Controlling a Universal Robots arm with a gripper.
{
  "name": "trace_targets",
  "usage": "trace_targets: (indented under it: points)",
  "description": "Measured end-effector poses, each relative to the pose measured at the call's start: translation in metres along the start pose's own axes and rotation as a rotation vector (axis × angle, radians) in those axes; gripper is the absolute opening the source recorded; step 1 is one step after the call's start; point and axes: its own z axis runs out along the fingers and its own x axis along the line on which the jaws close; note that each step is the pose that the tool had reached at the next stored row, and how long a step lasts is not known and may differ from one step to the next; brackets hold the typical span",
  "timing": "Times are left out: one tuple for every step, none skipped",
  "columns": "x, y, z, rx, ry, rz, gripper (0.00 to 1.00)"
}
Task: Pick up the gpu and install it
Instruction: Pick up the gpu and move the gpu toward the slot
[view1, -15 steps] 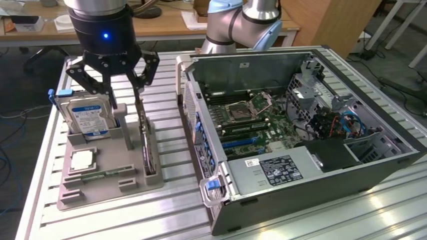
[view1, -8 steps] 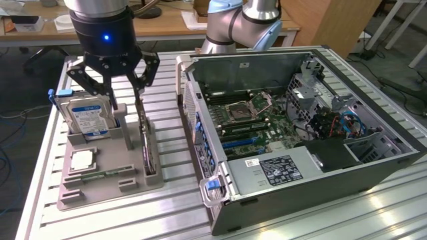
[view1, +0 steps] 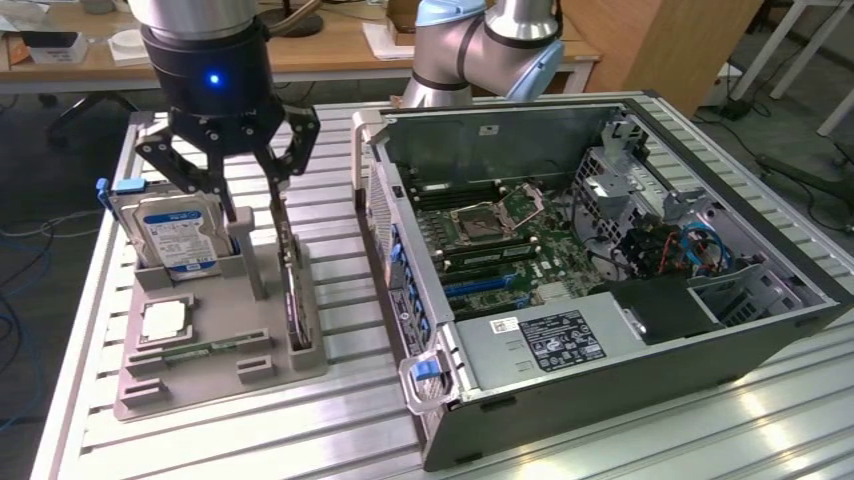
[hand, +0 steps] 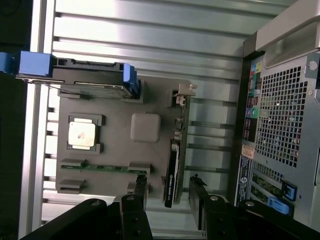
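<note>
Gripper (hand: 169, 182), nearest the wrist camera: jaws apart, one finger on either flank of the gpu (hand: 173, 165), neither pad seen touching it.

Grey holder (view1: 200, 378) on the slatted tabletop (view1: 334, 430). Contents, from the exterior view's left:
- hard drive (view1: 171, 235), upright at the holder's far corner
- processor chip (view1: 163, 320), flat
- memory stick (view1: 200, 352), on its long edge
- gpu, on edge in the holder's slot nearest the computer case (view1: 601, 390), long axis along that edge, thin dimension across the jaws

Clearance: bare holder on one flank, bare slats toward the case on the other. The case is open, just beside the holder.
</note>
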Motion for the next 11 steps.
trace_targets:
  points:
    - [0.0, -0.0001, 0.0003, 0.0, -0.0001, 0.0, 0.47]
    - [-0.0001, -0.0002, 0.0007, 0.0, -0.0001, 0.0, 0.47]
    - [-0.0001, -0.0003, 0.001, 0.0, -0.0002, 0.0, 0.47]
    - [-0.0001, -0.0005, 0.0014, 0.0001, -0.0002, 0.0, 0.47]
    - [-0.0001, -0.0005, 0.0016, 0.0001, -0.0003, 0.0, 0.47]
    - [-0.0001, -0.0005, 0.0018, 0.0001, -0.0004, 0.0, 0.47]
    - [-0.0001, -0.0006, 0.0021, 0.0001, -0.0005, 0.0, 0.47]
    - [-0.0003, -0.0007, 0.0024, 0.0, -0.0006, 0.0, 0.47]
    - [-0.0006, -0.0008, 0.0027, 0.0, -0.0007, 0.0, 0.47]
    - [-0.0006, -0.0008, 0.0028, 0.0001, -0.0006, 0.0, 0.47]
    - [-0.0007, -0.0008, 0.0031, 0.0001, -0.0006, 0.0, 0.47]
